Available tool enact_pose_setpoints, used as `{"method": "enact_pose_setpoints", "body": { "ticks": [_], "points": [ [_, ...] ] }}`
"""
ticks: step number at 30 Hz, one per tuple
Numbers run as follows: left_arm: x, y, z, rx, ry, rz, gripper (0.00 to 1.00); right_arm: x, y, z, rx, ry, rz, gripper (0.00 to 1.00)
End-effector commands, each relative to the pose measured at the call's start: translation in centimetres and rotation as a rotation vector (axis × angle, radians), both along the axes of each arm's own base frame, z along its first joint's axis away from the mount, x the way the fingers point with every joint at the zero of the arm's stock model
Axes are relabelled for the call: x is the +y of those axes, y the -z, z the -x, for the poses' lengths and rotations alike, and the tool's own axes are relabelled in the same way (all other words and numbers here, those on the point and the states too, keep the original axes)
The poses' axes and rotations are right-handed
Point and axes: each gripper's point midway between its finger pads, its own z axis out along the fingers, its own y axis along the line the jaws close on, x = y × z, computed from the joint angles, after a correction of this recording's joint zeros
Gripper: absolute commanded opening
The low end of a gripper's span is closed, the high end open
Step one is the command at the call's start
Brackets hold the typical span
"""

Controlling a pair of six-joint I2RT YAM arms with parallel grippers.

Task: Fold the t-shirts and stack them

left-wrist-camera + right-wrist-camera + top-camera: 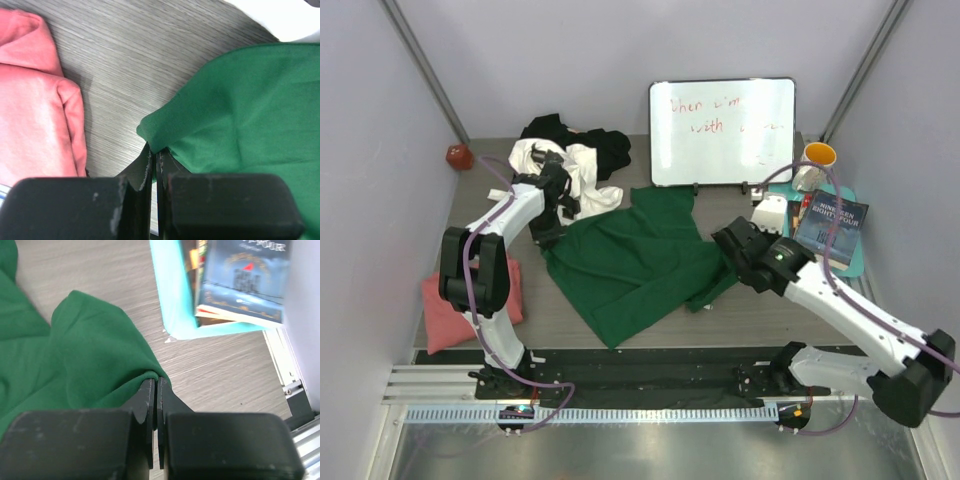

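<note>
A dark green t-shirt [630, 260] lies spread and rumpled in the middle of the table. My left gripper [550, 233] is shut on its left corner [155, 142], and my right gripper [726, 241] is shut on a fold at its right edge [150, 371]. The cloth bunches up at both pairs of closed jaws. A salmon pink t-shirt [445, 300] lies folded at the near left and also shows in the left wrist view [35, 100]. White [582, 168] and black [610, 145] t-shirts sit tangled in a heap at the back.
A whiteboard [722, 132] stands at the back. A red ball [458, 156] rests in the far left corner. On the right are an orange mug [818, 158] and a book [832, 225] on a teal mat [855, 262].
</note>
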Motion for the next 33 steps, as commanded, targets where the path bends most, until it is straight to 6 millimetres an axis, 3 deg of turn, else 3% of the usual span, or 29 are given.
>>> {"method": "enact_pose_setpoints", "body": {
  "ticks": [1, 7, 14, 21, 33],
  "points": [
    [1.2, -1.6, -0.3, -0.040, -0.009, -0.053, 0.00, -3.7, -4.4, 2.2, -0.155, 0.128, -0.038, 0.01],
    [1.8, -2.3, -0.2, -0.068, -0.036, -0.063, 0.00, -5.2, -7.7, 3.3, -0.215, 0.156, -0.063, 0.01],
    [5.2, -2.7, 0.7, -0.067, -0.101, -0.067, 0.00, -5.9, -13.6, 3.8, -0.328, 0.152, -0.141, 0.01],
    [6.1, -3.0, 0.7, -0.070, -0.119, -0.077, 0.00, -5.4, -15.2, 3.4, -0.349, 0.129, -0.160, 0.01],
    [7.8, -3.4, 0.5, -0.098, -0.191, -0.058, 0.00, -4.6, -19.6, 2.4, -0.409, 0.056, -0.162, 0.01]
  ]
}}
